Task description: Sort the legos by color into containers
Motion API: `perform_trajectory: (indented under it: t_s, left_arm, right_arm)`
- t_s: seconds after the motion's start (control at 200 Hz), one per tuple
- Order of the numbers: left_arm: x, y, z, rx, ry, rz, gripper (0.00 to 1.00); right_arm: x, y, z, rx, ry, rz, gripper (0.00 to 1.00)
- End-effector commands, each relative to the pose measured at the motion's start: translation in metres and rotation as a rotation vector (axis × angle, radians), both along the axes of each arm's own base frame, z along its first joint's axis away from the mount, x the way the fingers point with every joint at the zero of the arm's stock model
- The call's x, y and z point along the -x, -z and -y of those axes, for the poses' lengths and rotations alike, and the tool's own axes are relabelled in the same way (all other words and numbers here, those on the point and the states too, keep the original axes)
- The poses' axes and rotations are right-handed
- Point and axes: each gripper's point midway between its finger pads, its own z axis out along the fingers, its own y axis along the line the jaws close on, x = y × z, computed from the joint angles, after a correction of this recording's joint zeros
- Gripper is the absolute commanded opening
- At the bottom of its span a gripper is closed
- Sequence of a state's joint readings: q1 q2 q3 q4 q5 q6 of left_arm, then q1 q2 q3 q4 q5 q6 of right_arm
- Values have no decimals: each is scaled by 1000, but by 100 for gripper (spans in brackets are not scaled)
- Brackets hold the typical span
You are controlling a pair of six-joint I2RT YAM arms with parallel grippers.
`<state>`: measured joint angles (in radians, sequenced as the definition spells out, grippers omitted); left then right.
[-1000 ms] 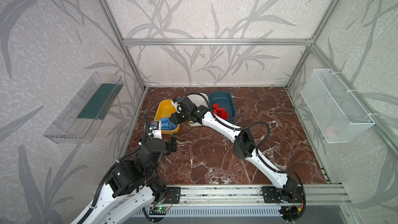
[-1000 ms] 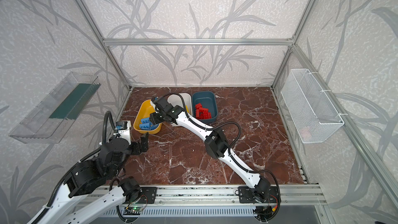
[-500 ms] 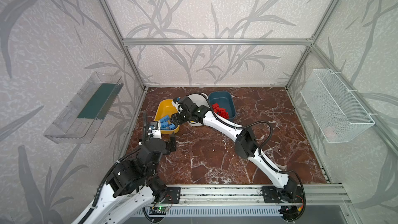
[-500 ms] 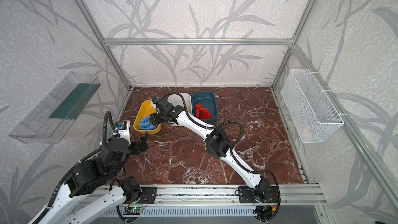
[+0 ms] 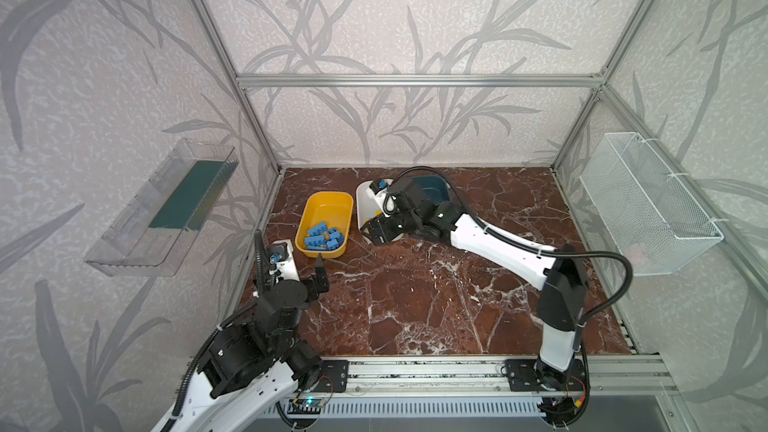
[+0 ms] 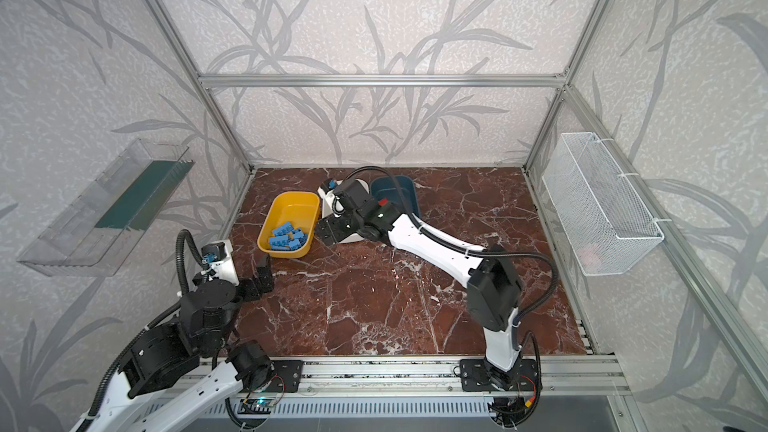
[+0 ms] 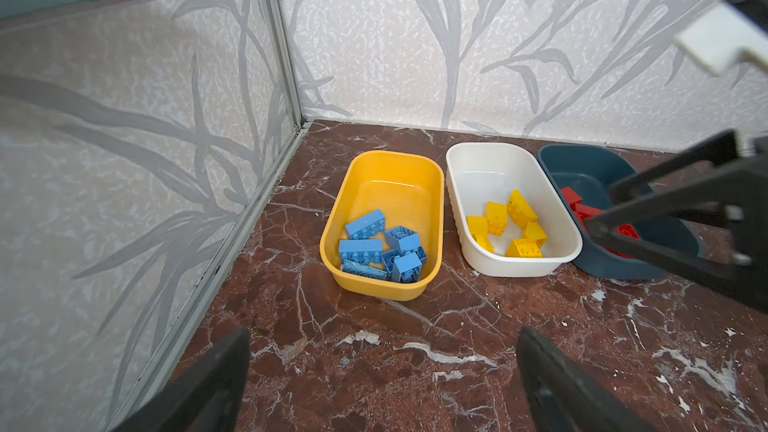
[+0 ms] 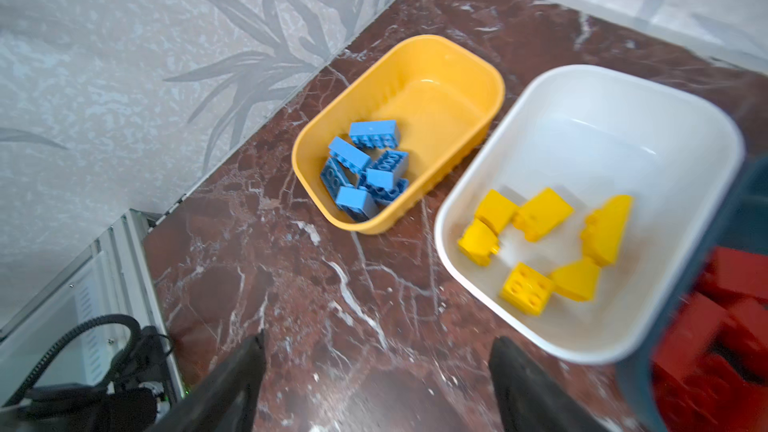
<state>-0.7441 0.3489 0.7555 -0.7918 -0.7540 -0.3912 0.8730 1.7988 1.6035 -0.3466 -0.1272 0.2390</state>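
Release looks just done: right gripper (image 8: 378, 342) has spread wide, empty, and backed off the yellow tub (image 7: 376, 286) to the near end of the white tub (image 7: 519, 270). Left gripper (image 7: 382, 334) wide too, holding nothing, raised in front of the yellow tub. Blue legos (image 7: 382, 249) piled in the yellow tub, yellow legos (image 7: 505, 222) in white, red legos (image 7: 575, 201) in the teal tub (image 7: 615, 270). No loose brick shows on the marble floor (image 7: 415, 347), so sorting seems finished.
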Motion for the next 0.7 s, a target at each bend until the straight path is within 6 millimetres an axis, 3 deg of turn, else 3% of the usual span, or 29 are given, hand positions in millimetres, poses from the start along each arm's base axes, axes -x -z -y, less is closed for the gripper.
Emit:
perform_trajectory:
  t_s: [0.0, 0.11, 0.205, 0.39, 0.545, 0.695]
  left_arm:
    - [-5, 4, 2, -12, 2, 42, 99]
    - [-13, 32, 20, -36, 68, 2, 99]
    - [-20, 56, 32, -52, 92, -57, 99]
    - [-45, 75, 30, -131, -8, -140, 99]
    - [-76, 87, 10, -80, -127, -166, 99]
    - [-99, 107, -34, -19, -288, -182, 99]
  right_arm:
    - [-12, -11, 58, -10, 113, 107, 87]
    - [-5, -2, 121, 37, 203, 221, 90]
    - [0, 12, 175, 181, 318, 365, 91]
    - [0, 46, 280, 404, 609, 398, 99]
    - [0, 72, 329, 448, 745, 348, 93]
    - [-6, 91, 359, 434, 828, 344, 93]
